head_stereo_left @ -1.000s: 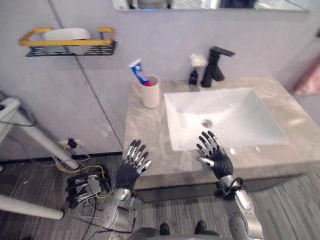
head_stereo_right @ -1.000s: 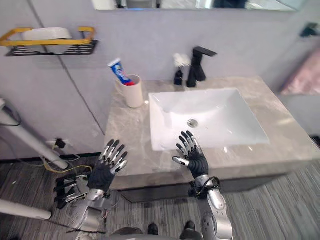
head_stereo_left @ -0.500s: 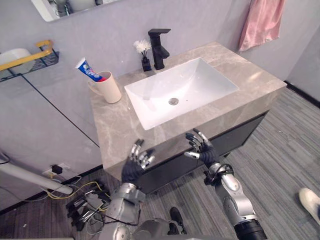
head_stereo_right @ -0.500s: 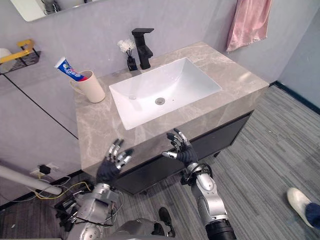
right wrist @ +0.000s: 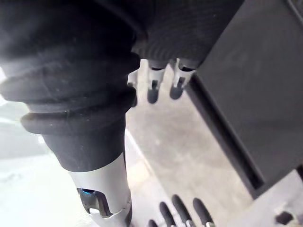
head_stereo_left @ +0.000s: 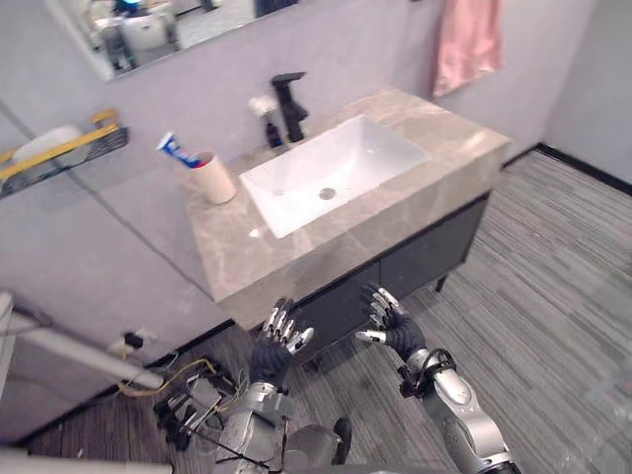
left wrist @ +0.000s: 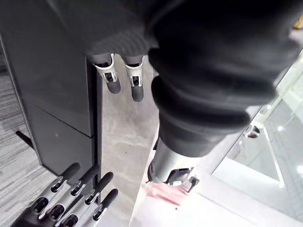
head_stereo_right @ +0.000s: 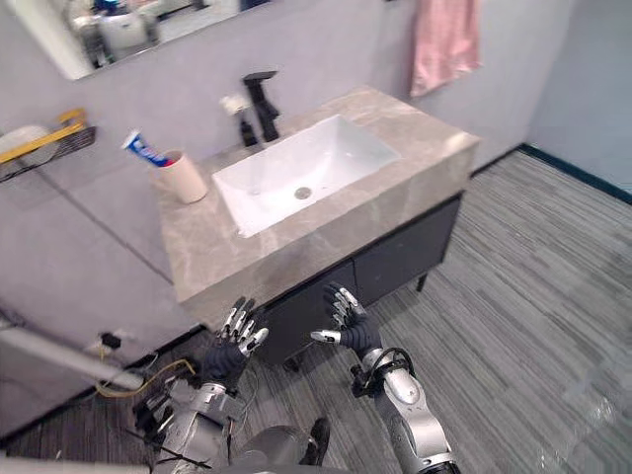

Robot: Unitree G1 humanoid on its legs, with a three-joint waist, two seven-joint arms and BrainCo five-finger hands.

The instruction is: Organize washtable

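A washtable stands against a grey wall, seen from above and a little away. On the wall at far left hangs a shelf (head_stereo_left: 69,148) with a yellow rail, carrying something pale. On the tabletop (head_stereo_left: 237,247), at its far left, stands a beige cup (head_stereo_left: 215,178) with a toothpaste tube (head_stereo_left: 178,150) leaning out of it. Right of that, by the wall, are a small dark bottle (head_stereo_left: 269,123) with a white flower and a black faucet (head_stereo_left: 289,104). The white sink (head_stereo_left: 336,168) takes up the middle and looks empty. A pink towel (head_stereo_left: 466,44) hangs on the wall at far right.

Both hands are low and near, in front of the dark cabinet (head_stereo_left: 415,267) below the tabletop and apart from it. The left hand (head_stereo_left: 274,341) has its fingers (left wrist: 136,87) straight and spread, holding nothing. The right hand (head_stereo_left: 390,321) is the same, wide and empty.

The job looks finished, or close to it: the tube is in the cup, nothing lies loose on the stone, and neither hand is reaching for anything. If anything is left, I cannot tell what.

The eye views take in the tabletop and everything on it. The wrist views give each hand from close, straight fingers set against the cabinet front and the stone edge, with the other hand's fingertips at the edge of each view.
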